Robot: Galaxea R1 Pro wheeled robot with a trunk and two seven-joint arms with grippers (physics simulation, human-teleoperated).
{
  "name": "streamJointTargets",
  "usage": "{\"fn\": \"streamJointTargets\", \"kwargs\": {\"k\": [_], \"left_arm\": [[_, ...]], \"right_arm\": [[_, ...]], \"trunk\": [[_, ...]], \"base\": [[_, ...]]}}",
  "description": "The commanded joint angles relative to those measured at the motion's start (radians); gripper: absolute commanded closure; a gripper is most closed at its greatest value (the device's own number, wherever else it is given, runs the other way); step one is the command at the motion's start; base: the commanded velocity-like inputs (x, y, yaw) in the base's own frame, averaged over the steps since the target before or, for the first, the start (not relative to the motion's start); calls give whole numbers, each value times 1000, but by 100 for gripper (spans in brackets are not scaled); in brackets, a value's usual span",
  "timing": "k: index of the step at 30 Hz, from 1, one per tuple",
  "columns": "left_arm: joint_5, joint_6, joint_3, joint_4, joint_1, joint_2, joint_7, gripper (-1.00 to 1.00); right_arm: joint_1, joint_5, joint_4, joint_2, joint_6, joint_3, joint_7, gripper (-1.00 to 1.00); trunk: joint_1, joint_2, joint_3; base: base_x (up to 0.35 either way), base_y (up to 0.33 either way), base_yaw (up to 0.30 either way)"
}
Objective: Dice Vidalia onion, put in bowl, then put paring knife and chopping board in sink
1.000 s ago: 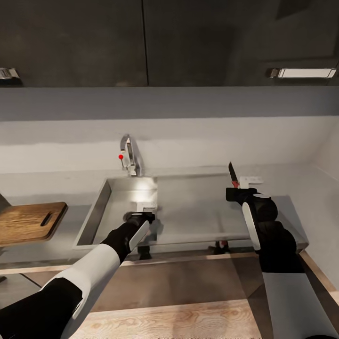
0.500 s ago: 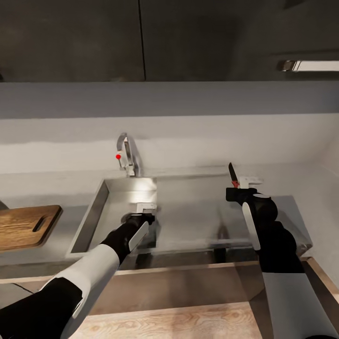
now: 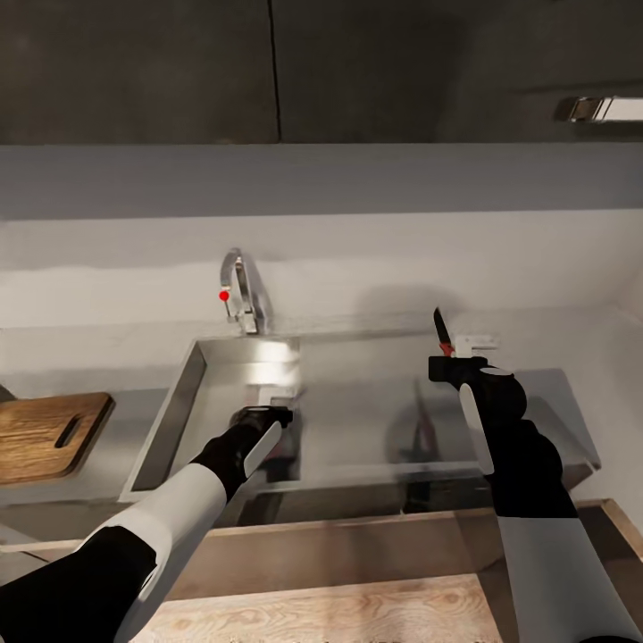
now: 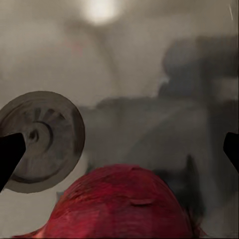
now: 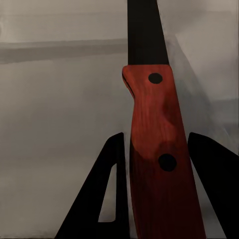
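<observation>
- Head view: the sink [image 3: 214,393] sits in the grey worktop [image 3: 80,357], its tap [image 3: 241,295] with the red knob standing at the back rim.
- The chopping board [image 3: 45,433] lies flat on the worktop at the far left, well apart from the basin, its slot handle toward the sink.
- The left gripper [image 3: 268,413] hangs low over the basin near its right wall. From up here I cannot tell how far it is open.
- The right gripper [image 3: 446,362] is up over the drainboard, and the knife [image 3: 439,329] stands upright out of it, dark blade pointing up, a sliver of red handle just above the fingers.
- Dark wall cabinets [image 3: 357,71] run across the top.
- Left wrist view: the two dark fingertips [image 4: 10,154] sit far apart at the edges, so that gripper is spread wide with the onion between them.
- The onion [image 4: 124,204], a reddish rounded skin, is held up between the fingers, above the basin floor.
- The round drain [image 4: 42,142] lies beside the onion.
- Right wrist view: the reddish knife handle [image 5: 159,164] with two dark rivets is clamped between the black fingers [image 5: 107,194], and the dark blade runs on past them over the grey surface.
</observation>
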Motion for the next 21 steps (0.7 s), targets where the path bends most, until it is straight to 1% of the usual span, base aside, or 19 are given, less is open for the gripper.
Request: {"fn": "streamJointTargets", "kwargs": {"k": [1, 9, 21], "left_arm": [[10, 3, -8, -1, -1, 1, 9, -100], [10, 3, -8, 0, -1, 1, 9, -100], [10, 3, -8, 3, -1, 1, 11, -100]], "right_arm": [[-1, 0, -1, 0, 5, 1, -2, 100], [-1, 0, -1, 0, 5, 2, -2, 100], [-1, 0, -1, 0, 5, 2, -2, 100]], "trunk": [[0, -1, -3], [0, -1, -15], [0, -1, -16]], "base": [[-39, 45, 0], [-7, 9, 0], [-22, 0, 0]]}}
